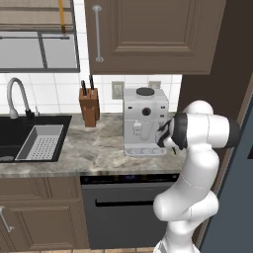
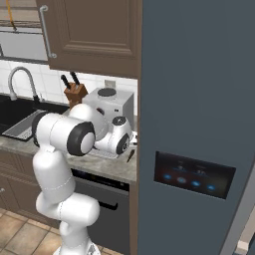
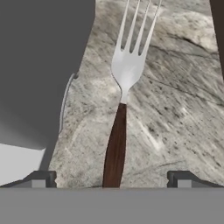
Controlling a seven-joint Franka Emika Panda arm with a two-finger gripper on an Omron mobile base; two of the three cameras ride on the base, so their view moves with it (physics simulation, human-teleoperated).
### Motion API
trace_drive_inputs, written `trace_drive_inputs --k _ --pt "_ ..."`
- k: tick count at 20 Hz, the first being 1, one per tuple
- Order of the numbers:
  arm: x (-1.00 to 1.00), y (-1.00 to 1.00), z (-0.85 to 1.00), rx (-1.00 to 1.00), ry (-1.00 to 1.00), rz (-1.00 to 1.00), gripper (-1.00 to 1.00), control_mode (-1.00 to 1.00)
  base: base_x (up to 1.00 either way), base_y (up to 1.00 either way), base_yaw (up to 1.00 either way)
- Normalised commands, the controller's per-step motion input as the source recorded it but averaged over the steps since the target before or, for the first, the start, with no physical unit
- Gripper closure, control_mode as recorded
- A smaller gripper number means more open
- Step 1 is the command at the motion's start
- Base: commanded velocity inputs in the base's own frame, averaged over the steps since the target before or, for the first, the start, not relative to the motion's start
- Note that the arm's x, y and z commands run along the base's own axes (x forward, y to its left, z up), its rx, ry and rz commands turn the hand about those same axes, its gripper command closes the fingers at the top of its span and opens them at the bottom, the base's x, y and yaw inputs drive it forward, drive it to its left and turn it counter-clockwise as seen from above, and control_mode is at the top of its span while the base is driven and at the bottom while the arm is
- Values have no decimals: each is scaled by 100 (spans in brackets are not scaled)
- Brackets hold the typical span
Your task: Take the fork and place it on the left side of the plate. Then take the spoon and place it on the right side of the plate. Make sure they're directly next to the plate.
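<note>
The fork (image 3: 121, 87) lies flat on the marble counter (image 3: 175, 109). Its silver tines point to the top of the hand view and its dark brown handle runs down between my fingertips (image 3: 41, 179). My gripper (image 3: 111, 180) hangs just above the handle's end, open, with one tip on each side and nothing held. Left of the fork a thin grey strip (image 3: 62, 105) runs along a dark grey mass; I cannot tell whether it is the spoon. The plate is out of view.
A white coffee machine (image 1: 145, 121) stands on the counter right beside my hand. A knife block (image 1: 89, 106) and a black sink (image 1: 29, 141) with a faucet lie further left. The tall grey fridge (image 2: 199, 124) walls off the counter's right end.
</note>
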Motion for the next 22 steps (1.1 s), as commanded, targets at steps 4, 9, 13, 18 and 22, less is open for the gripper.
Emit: trace_drive_inputs --k 4,9,13,18,22 --pt "2 -7 -32 0 0 5 -100 -100 0 0 0" --pt "0 -19 -23 0 0 11 -100 -100 0 0 0" --pt "0 -19 -10 0 0 11 -100 -100 0 0 0" --pt "0 -9 -15 0 0 9 -100 -100 0 0 0" --pt "10 0 -19 0 3 4 -100 -100 0 0 0"
